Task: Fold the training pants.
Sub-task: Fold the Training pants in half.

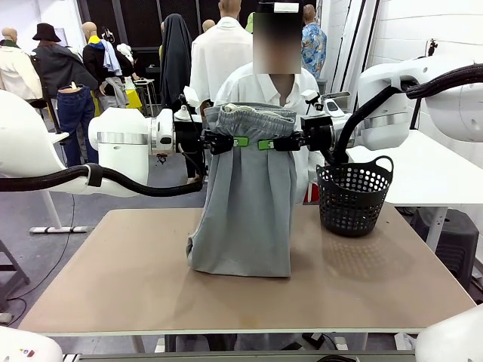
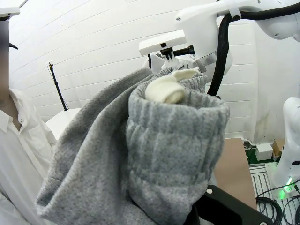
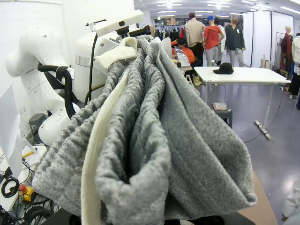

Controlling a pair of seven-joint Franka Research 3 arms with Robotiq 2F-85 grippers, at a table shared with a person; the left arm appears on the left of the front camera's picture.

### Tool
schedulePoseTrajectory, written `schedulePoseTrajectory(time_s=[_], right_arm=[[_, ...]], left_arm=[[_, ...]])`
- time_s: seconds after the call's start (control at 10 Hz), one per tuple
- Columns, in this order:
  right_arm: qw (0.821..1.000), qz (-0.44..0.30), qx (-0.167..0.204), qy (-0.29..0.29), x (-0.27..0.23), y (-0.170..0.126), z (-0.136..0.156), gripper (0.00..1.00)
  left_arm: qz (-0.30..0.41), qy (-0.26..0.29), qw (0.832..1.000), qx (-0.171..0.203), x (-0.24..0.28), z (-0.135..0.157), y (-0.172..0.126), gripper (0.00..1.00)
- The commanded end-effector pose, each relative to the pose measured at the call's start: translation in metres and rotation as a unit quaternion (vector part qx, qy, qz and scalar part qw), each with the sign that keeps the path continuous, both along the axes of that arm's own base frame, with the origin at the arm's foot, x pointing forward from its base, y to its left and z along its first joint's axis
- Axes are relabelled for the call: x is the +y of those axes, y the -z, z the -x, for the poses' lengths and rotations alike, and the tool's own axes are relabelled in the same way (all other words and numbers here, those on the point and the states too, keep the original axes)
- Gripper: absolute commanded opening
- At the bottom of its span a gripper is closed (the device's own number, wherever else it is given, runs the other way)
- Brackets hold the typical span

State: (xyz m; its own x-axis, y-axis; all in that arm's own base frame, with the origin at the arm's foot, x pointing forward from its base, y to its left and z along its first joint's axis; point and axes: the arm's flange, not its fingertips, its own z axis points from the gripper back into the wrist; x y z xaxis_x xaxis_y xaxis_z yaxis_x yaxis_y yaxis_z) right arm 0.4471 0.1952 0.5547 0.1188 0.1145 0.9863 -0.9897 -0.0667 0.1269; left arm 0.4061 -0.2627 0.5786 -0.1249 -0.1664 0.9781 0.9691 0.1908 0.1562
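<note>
The training pants [image 1: 245,204] hang in the air between the two arms, pinched just below the gathered waistband, with the legs dropping straight so that the cuffs rest on the counter [image 1: 362,271]. The left tool [image 1: 226,142] is clamped tight on the fabric at the waist's left side, the right tool [image 1: 273,143] likewise on its right side; both sit close together, so the garment already looks doubled lengthwise, one leg over the other.

The step in hand appears to be laying the pants down for the next fold. To do it well, both tools should travel together at one height, keeping the waistband taut between them (any slack invites a twist), and lower the cloth away from the cuffs so the legs spread flat rather than bunching on the counter. The black basket [image 1: 355,197] stands just to the right of the pants and should be kept clear of the sweep.

In both wrist views the bunched grey waistband [image 2: 173,140] and pale drawstring [image 2: 166,89] rise right above the fingers.
</note>
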Motion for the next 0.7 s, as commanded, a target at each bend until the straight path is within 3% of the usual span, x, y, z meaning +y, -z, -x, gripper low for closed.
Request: schedulePoseTrajectory(time_s=[0.0,0.6], right_arm=[[1.0,-0.005,0.002,0.001,0.0005,-0.0004,0.0001,0.0],[1.0,-0.005,0.002,0.001,0.0005,-0.0004,0.0001,0.0]], left_arm=[[0.001,-0.001,1.0,-0.002,0.0005,0.0003,-0.0018,0.0],[0.001,-0.001,1.0,-0.002,0.0005,0.0003,-0.0018,0.0]])
